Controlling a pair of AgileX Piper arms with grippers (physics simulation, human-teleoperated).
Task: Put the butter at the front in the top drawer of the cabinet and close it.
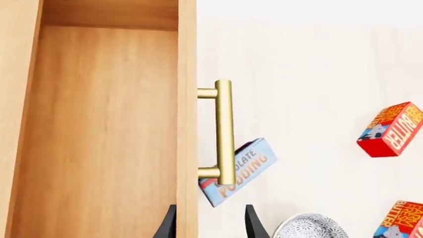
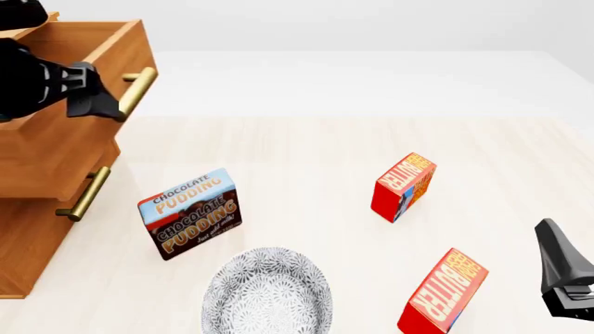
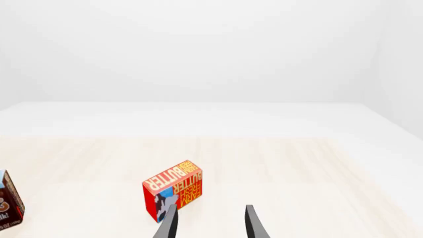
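Nearest the table's front edge stands the butter (image 2: 444, 292), a small red box that also shows in the left wrist view (image 1: 403, 220). A second identical box (image 2: 404, 186) stands farther back. The cabinet (image 2: 37, 229) is at the left, its top drawer (image 2: 130, 52) pulled out and empty inside (image 1: 99, 124). My left gripper (image 2: 97, 104) hovers open above the drawer's front panel, beside the brass handle (image 1: 223, 134), holding nothing. My right gripper (image 2: 557, 257) is open at the right edge, to the right of the front butter and apart from it. In the right wrist view, its fingertips (image 3: 210, 225) frame empty air.
A blue-and-brown chocolate pudding box (image 2: 190, 212) stands near the cabinet, below the drawer handle. A patterned grey bowl (image 2: 267, 296) sits at the front middle. The lower drawer (image 2: 88, 195) is closed. The right wrist view shows a butter box (image 3: 173, 196) ahead.
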